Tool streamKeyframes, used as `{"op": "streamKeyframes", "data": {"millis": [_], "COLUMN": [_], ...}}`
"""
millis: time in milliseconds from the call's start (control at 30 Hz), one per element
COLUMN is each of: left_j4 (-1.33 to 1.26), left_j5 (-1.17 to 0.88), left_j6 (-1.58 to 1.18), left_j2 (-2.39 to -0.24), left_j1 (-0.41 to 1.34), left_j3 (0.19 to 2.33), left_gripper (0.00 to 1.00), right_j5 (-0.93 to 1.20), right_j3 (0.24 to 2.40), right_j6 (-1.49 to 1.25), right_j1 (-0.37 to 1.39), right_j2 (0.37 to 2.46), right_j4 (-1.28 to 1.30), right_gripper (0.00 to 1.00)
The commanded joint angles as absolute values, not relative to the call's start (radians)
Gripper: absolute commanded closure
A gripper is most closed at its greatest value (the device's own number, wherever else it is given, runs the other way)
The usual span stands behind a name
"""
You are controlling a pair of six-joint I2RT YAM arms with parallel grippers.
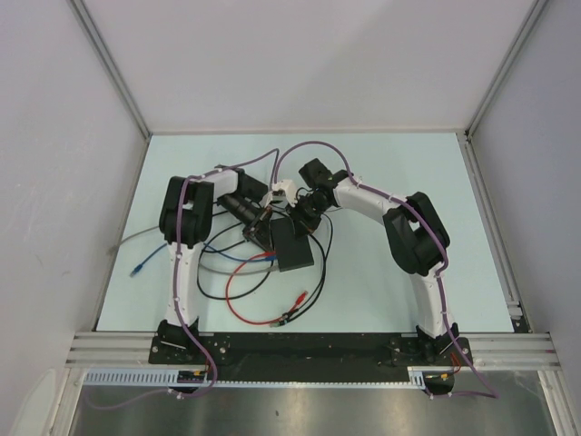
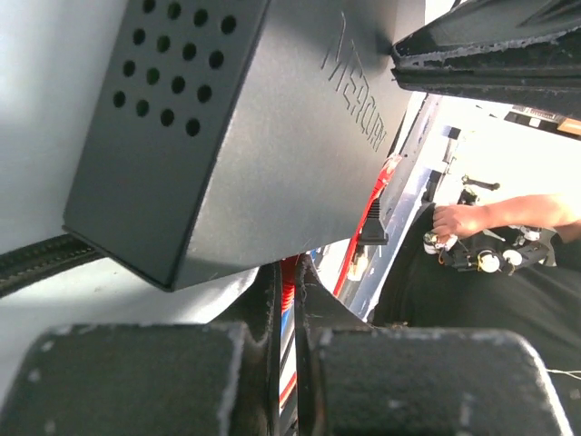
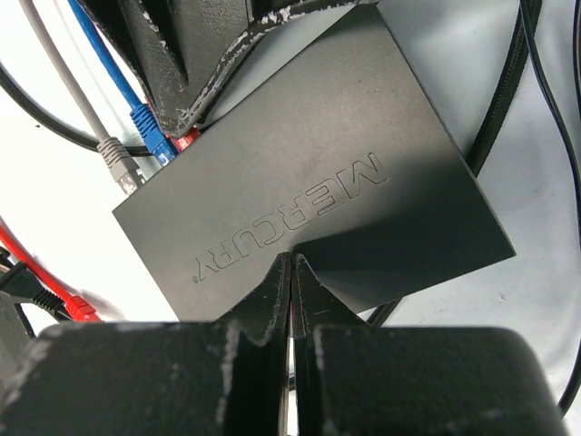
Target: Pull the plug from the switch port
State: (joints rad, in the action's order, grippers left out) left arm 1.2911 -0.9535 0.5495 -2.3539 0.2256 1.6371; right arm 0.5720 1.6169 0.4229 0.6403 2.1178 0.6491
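Switch [image 1: 292,245] lies mid-counter, well apart from every edge. Left gripper [image 2: 289,272] is pinched narrow on the red plug [image 3: 187,138] at its port edge. Right gripper [image 3: 290,261], fingers together, touches its top.

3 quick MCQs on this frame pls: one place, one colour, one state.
1. Where is the switch? A mid-table between the arms; B far right edge; C on the base rail.
2. Plug beside the grey plug? A green; B blue; C yellow.
3. Right gripper? A wide open; B holding a blue cable; C shut.
A: the top view shows it between the arms. B: the blue plug lies beside the grey one. C: its fingers meet over the switch.
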Motion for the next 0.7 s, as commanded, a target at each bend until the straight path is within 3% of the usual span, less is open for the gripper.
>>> {"op": "streamKeyframes", "data": {"millis": [0,33,167,267,533,667], "left_j4": [1.249,1.246,1.186,1.16,1.131,1.141], "left_j5": [-0.87,-0.87,-0.96,-1.049,-1.089,-1.089], "left_j6": [0.567,0.569,0.577,0.563,0.526,0.531], "left_j2": [-2.329,-2.327,-2.289,-2.279,-2.31,-2.329], "left_j1": [0.207,0.206,0.189,0.184,0.19,0.207], "left_j3": [1.648,1.635,1.571,1.545,1.557,1.571], "left_gripper": [1.0,1.0,0.72,0.64,0.61,0.67], "right_j5": [0.474,0.474,0.471,0.472,0.472,0.469], "right_j3": [1.586,1.586,1.583,1.583,1.589,1.592], "right_j6": [0.454,0.454,0.453,0.451,0.451,0.451], "right_j1": [0.637,0.637,0.637,0.637,0.64,0.641], "right_j2": [2.175,2.172,2.169,2.174,2.178,2.18], "right_j4": [0.693,0.692,0.689,0.69,0.696,0.696], "right_gripper": [1.0,1.0,1.0,1.0,1.0,1.0]}}
